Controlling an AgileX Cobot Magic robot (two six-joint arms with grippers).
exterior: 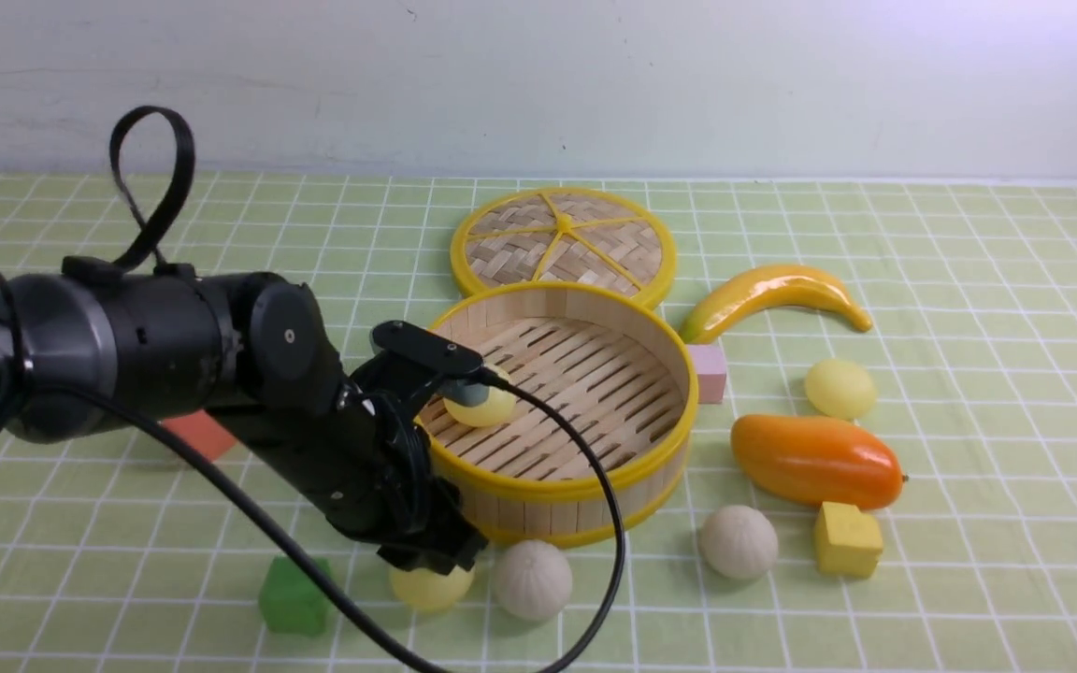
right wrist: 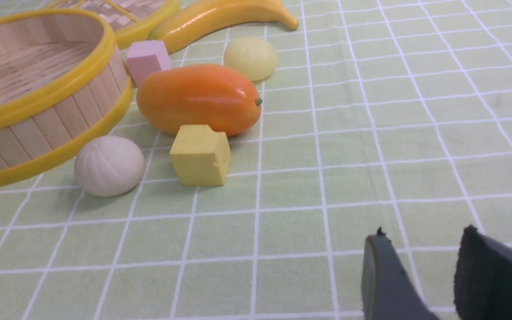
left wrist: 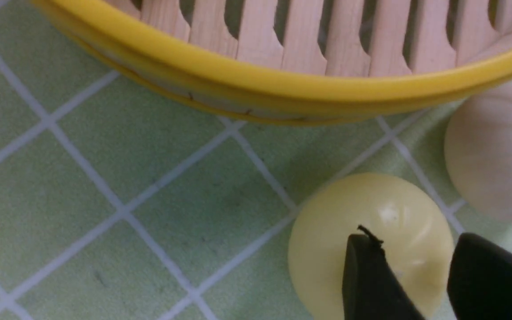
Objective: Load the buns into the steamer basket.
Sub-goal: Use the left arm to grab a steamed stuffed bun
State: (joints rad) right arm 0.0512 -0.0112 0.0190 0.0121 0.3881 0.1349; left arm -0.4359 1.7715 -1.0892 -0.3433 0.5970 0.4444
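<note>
The steamer basket [exterior: 557, 486] stands mid-table with one pale yellow bun [exterior: 487, 408] on its slats. My left gripper [exterior: 431, 559] hangs just outside the basket's near wall, over a second yellow bun [left wrist: 371, 240] that lies on the cloth. Its jaws are apart and narrower than the bun, with the fingertips [left wrist: 362, 275] above it. A pleated off-white bun [exterior: 531, 579] lies right beside that one. Another pleated bun [exterior: 738, 541] and a third yellow bun [exterior: 840, 389] lie to the basket's right. My right gripper [right wrist: 425, 233] stands open over bare cloth; it is out of the front view.
The woven lid [exterior: 562, 245] lies behind the basket. To the right are a banana [exterior: 772, 294], a mango [exterior: 814, 460], a pink cube [exterior: 709, 372] and a yellow cube [exterior: 845, 539]. A green cube [exterior: 295, 595] and a red cube [exterior: 202, 432] sit by the left arm.
</note>
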